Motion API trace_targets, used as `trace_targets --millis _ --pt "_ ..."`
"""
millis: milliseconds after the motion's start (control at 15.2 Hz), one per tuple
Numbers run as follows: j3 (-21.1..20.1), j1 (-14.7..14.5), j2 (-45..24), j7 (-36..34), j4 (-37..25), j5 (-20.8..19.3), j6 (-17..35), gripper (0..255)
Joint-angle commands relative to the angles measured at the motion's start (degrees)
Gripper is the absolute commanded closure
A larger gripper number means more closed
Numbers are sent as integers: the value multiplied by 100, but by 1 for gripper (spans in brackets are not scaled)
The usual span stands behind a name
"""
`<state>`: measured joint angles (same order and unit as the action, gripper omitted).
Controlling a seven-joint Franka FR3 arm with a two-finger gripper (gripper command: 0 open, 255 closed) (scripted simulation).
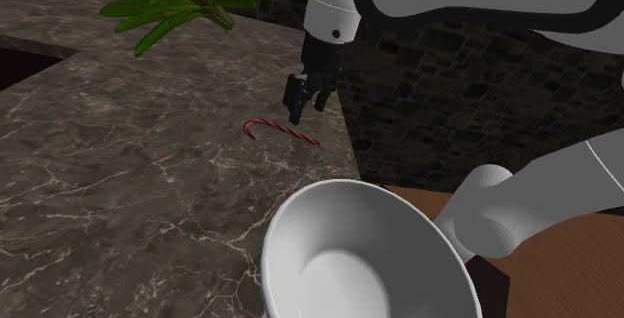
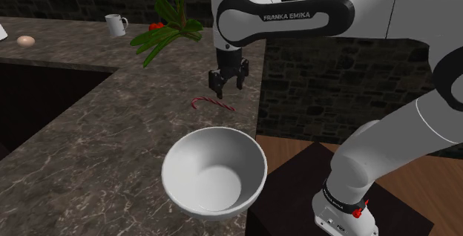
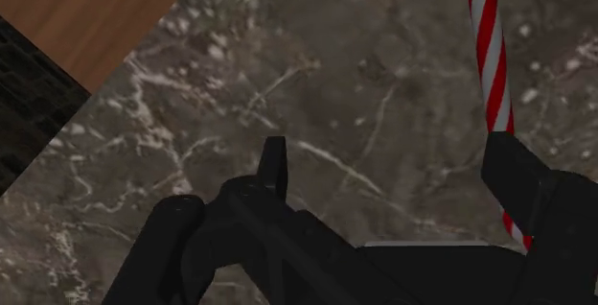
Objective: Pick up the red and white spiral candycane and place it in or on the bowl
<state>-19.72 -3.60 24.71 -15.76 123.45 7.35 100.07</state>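
Wrist view, fingers [image 3: 275,169] apart (nothing clasped), candycane [image 3: 491,54] beside one finger, dark marbled counter [image 3: 335,63], white bowl [image 1: 340,216] near.

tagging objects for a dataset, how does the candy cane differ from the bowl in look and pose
The candy cane is striped red and white; the bowl is plain white. The candy cane is a thin hooked stick, the bowl wide, round and deep. The candy cane lies flat, while the bowl stands upright, mouth up, with nothing inside. Both rest on the dark marble counter, near its edge.
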Motion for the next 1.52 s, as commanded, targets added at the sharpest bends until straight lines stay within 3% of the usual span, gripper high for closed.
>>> trace_targets --millis 0,528,1056,1452 --pt "-174 -61 -240 -164 -279 22 -6 0" --pt "-874 -296 -1365 -882 -1599 -144 -105 0" --pt "-906 -318 -1364 -872 -1016 -127 478 0" --pt "-906 -318 -1365 -872 -1017 -128 478 0"
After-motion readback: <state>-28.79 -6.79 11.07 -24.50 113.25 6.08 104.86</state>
